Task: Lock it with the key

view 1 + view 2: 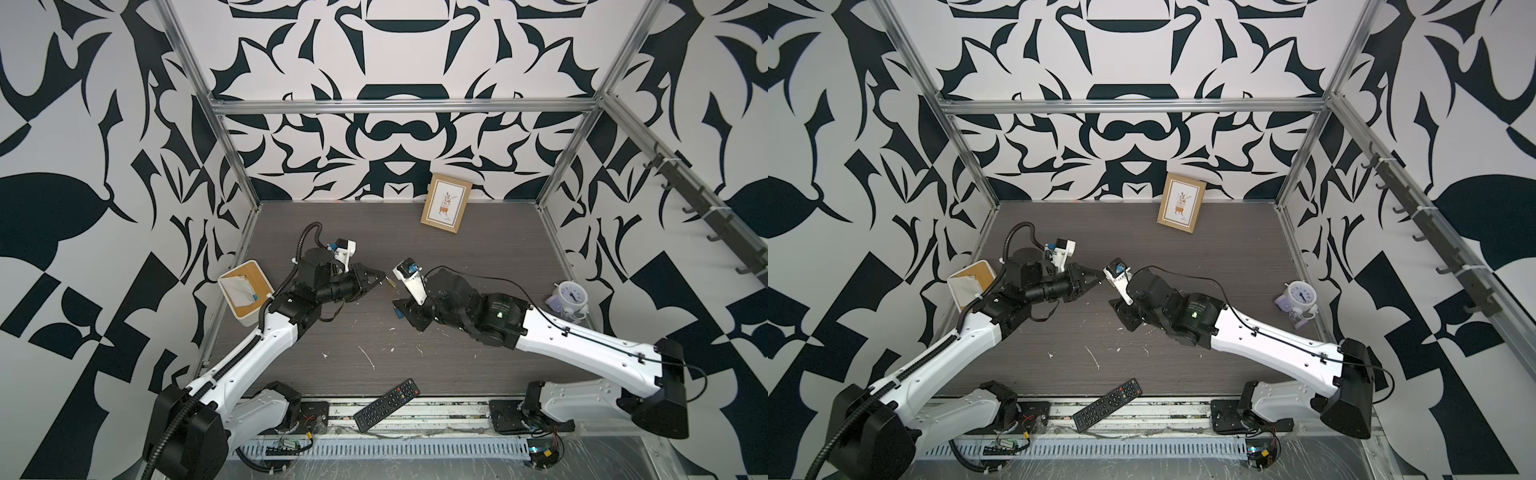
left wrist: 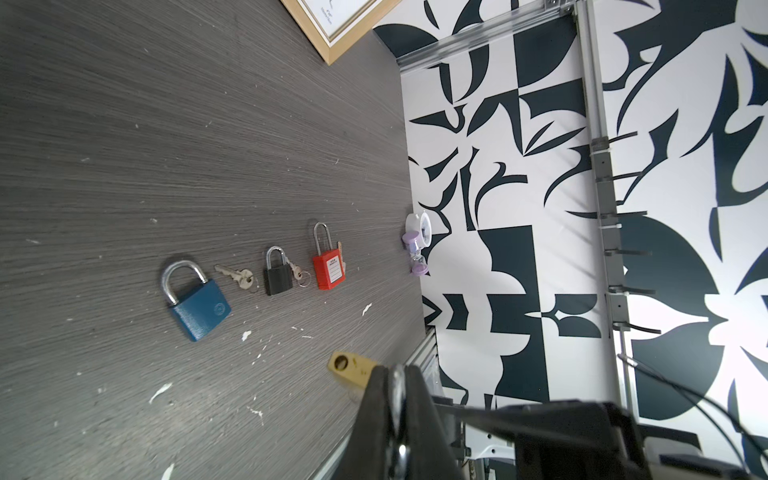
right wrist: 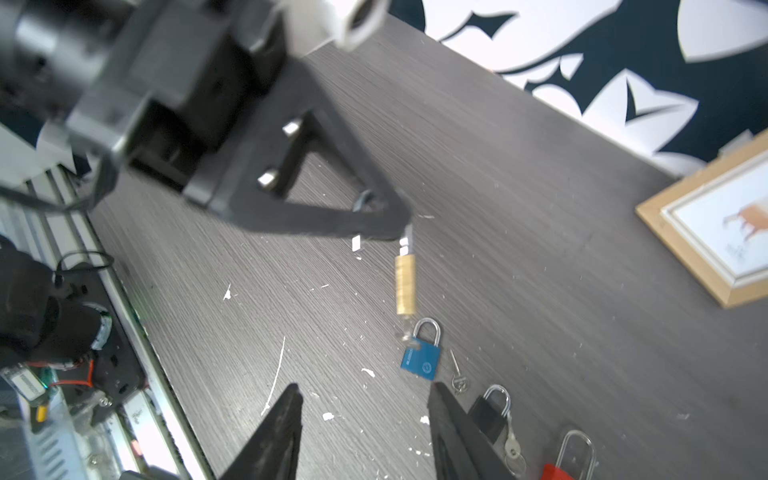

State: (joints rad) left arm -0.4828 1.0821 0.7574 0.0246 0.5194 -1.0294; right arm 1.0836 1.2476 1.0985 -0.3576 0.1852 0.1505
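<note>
Pinching the silver shackle of the brass padlock [image 3: 406, 284], the left gripper [image 3: 395, 226] has its fingers pressed together on the metal and holds the lock in the air above the table [image 2: 124, 145], with the body hanging past the fingertips. The right gripper [image 3: 361, 392] hovers near, its fingers spread with nothing between them. On the table a blue padlock [image 2: 199, 307], a black padlock [image 2: 277, 274] and a red padlock [image 2: 328, 266] lie in a row, with a key [image 2: 235, 276] between the blue and the black.
</note>
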